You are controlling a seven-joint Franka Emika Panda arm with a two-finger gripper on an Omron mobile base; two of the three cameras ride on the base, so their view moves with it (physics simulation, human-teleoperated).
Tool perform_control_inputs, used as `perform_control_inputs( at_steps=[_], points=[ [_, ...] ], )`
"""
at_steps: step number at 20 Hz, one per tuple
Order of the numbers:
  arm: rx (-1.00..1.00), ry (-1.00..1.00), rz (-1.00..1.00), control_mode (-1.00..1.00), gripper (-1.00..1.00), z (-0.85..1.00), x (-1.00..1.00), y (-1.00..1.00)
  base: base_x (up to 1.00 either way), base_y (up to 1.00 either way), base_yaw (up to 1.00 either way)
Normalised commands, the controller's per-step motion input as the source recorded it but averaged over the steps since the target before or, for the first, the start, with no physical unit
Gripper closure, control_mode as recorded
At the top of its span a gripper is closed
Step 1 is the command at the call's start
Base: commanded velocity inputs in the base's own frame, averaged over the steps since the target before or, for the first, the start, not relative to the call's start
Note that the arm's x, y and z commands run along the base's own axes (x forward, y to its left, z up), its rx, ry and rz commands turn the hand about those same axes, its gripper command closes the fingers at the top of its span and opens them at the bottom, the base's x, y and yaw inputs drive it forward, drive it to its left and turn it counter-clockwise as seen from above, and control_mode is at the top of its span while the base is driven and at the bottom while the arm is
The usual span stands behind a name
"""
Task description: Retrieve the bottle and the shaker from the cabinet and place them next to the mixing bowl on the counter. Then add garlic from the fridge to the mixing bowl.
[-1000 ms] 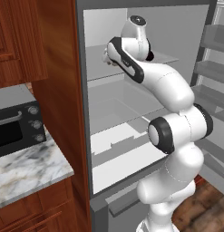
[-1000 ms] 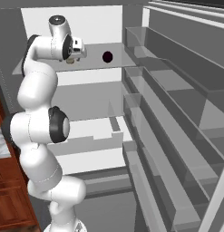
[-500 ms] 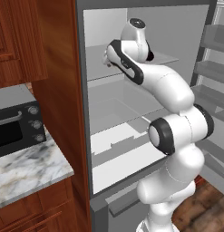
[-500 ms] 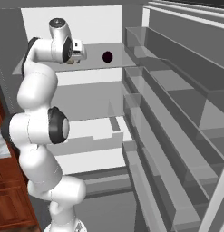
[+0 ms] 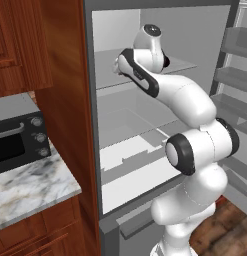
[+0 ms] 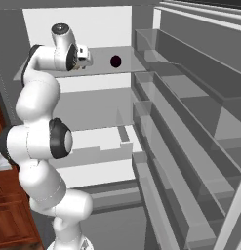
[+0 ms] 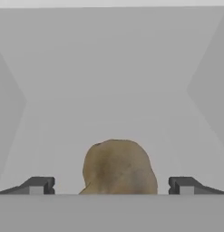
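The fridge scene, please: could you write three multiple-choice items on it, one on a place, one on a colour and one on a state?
1. Where does the garlic lie in the hand view?
A. Between the two fingertips, low in the middle
B. Far off in the top left corner
C. Outside the left fingertip

2. What colour is the small round lump on the fridge shelf in the right base view?
A. Red
B. Dark, near black
C. Green

3. How do the jaws of the gripper stand?
A. Shut on the garlic
B. Shut on nothing
C. Open wide, apart from the garlic

Answers:
1 A, the tan lump sits centred between the dark tips.
2 B, it shows as a dark spot against the white back wall.
3 C, a clear gap shows on each side of the garlic.
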Motion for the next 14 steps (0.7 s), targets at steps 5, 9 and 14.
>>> perform_control_inputs(
  at_steps=[5,9,14],
  points=[
    [0.00,0.00,0.00,-1.00,1.00,0.00,0.11,0.00,0.00,0.00,0.00],
    [0.00,0.00,0.00,-1.00,1.00,0.00,0.13,0.00,0.00,0.00,0.00],
    [0.00,0.00,0.00,-1.00,1.00,-0.01,0.08,0.00,0.00,0.00,0.00]
  ],
)
